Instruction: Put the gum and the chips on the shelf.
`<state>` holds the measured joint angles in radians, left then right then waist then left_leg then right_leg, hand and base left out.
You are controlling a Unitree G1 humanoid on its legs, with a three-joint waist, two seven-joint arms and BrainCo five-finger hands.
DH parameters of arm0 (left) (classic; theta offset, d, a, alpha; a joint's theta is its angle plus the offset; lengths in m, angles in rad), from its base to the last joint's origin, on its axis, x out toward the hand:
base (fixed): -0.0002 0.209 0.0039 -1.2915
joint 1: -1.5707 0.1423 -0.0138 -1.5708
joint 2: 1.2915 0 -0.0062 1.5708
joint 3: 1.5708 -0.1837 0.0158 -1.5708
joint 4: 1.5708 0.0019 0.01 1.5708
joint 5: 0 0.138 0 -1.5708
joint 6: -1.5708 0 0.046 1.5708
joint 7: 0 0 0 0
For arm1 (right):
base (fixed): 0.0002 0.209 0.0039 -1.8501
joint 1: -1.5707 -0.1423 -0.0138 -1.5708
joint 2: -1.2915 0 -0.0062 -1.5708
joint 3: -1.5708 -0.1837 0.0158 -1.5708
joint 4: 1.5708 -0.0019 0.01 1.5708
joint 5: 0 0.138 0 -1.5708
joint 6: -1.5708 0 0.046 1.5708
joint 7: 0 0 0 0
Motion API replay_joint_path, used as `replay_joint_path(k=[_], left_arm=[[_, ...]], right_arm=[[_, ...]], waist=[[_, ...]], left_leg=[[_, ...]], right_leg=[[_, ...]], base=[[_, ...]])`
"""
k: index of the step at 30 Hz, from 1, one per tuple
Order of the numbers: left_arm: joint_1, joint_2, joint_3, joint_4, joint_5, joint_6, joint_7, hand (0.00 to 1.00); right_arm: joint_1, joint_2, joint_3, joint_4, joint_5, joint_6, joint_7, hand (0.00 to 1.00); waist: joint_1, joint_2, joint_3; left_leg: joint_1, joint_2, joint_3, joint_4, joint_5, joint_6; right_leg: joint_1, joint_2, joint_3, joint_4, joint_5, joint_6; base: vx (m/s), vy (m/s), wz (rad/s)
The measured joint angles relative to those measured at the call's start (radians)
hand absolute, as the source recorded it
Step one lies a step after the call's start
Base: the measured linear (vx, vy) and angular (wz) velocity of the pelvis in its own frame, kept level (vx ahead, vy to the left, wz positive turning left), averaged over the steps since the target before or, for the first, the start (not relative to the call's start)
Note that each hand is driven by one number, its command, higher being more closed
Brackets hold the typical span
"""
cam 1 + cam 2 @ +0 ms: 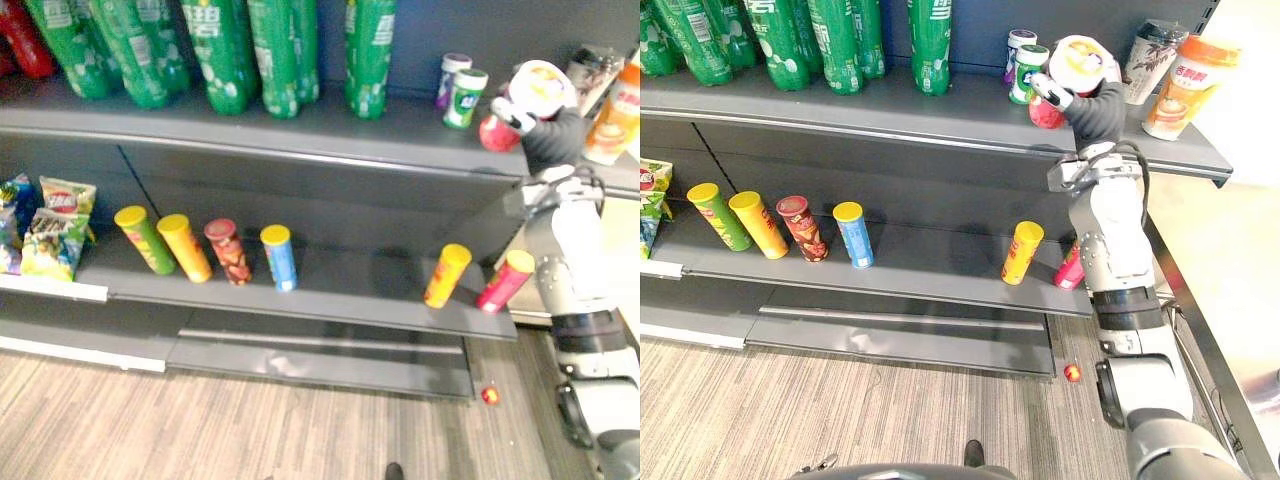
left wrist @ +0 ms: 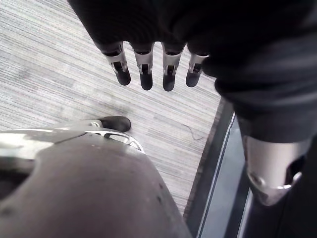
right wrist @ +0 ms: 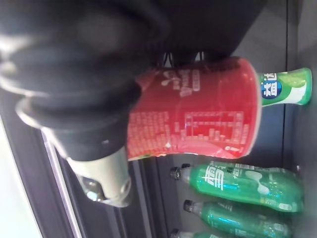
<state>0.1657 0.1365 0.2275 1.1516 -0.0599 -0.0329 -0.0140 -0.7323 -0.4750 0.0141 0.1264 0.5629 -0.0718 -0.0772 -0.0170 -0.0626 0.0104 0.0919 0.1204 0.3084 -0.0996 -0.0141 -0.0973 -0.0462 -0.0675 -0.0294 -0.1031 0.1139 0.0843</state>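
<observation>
Right hand [image 1: 1092,102] up at top shelf [image 1: 840,110], fingers curled round red cup [image 3: 198,114], just right of green gum bottle [image 1: 1028,72], left hand [image 2: 148,69] low over floor [image 2: 49,64], fingers straight.

From the head we look down and forward at the shelf [image 1: 330,135] from a little way back. Both eye views share its three tiers, the bottles [image 1: 225,50] and the floor [image 1: 200,420], slightly offset. Our left wrist view faces down past the left hand [image 2: 145,69] to that floor. Our right wrist view presses close to the red cup [image 3: 198,114], bottles beyond.
</observation>
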Motion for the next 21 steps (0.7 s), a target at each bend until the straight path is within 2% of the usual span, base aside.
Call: replay_joint_path(k=[11, 21], left_arm=[[-0.028, 0.016, -0.016, -0.001, -0.008, 0.015, 0.007, 0.0], [-0.051, 0.016, -0.018, -0.001, -0.009, 0.016, 0.007, 0.0]], right_arm=[[-0.151, 0.0, 0.044, 0.165, 0.002, 0.05, -0.003, 1.0], [-0.204, 0.004, 0.037, 0.283, -0.095, 0.088, -0.005, 1.0]], waist=[[0.023, -0.009, 0.028], [0.023, -0.008, 0.063]], left_leg=[[-0.003, 0.002, -0.019, 0.001, 0.004, 0.003], [-0.012, 0.002, -0.026, 0.005, 0.005, 0.002]], right_leg=[[0.007, -0.001, -0.02, 0.0, 0.0, 0.0], [0.003, -0.001, -0.027, -0.001, 0.0, 0.0]], base=[[-0.01, -0.009, 0.04], [0.0, -0.003, 0.01]])
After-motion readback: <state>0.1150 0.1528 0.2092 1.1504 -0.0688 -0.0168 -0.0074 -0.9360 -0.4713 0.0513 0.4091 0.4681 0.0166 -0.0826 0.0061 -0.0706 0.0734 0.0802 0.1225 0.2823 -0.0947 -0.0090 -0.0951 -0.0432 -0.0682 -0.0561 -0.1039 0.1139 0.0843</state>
